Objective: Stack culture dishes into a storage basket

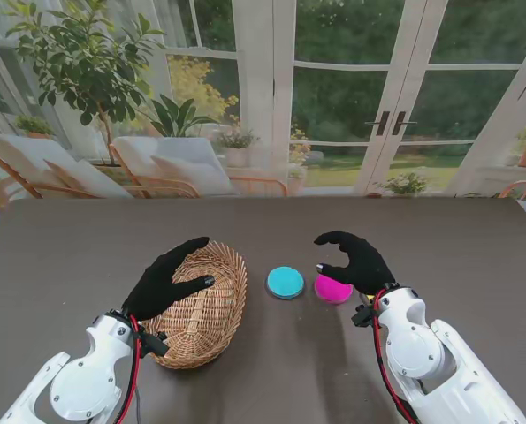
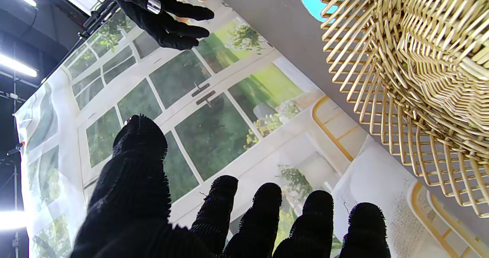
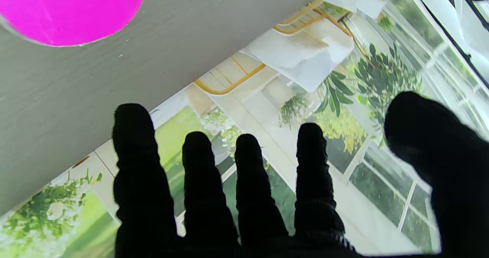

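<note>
Counter (image 1: 475, 291): dark grey-brown matte top spanning the stand view; it carries the basket and three dishes, the third a yellow one mostly hidden by the right hand and wrist.
Storage basket (image 1: 211, 322): oval, pale woven wicker with an open-weave flared rim, sitting left of centre; its interior shows only weave. In the left wrist view the rim spokes (image 2: 386, 109) fan outward from a tighter woven base.
Left hand (image 1: 167, 278): black-gloved, fingers spread and released, holding nothing; it hovers over the basket's left rim, thumb (image 2: 139, 143) apart from the four fingertips.
Right hand (image 1: 358, 261): black-gloved, fingers curved and apart, grasping nothing; it hangs over the magenta dish, partly covering its far-right edge in the stand view. Whether a fingertip touches the dish cannot be told.
Cyan dish (image 1: 285, 282): flat round culture dish with a bright cyan face and a thin clear rim, lying on the counter just right of the basket, apart from it.
Magenta dish (image 1: 331, 289): flat round culture dish of similar size, with a vivid magenta face, lying on the counter just right of the cyan dish; the two look nearly touching. The right wrist view shows its smooth, glossy face (image 3: 72, 10).
</note>
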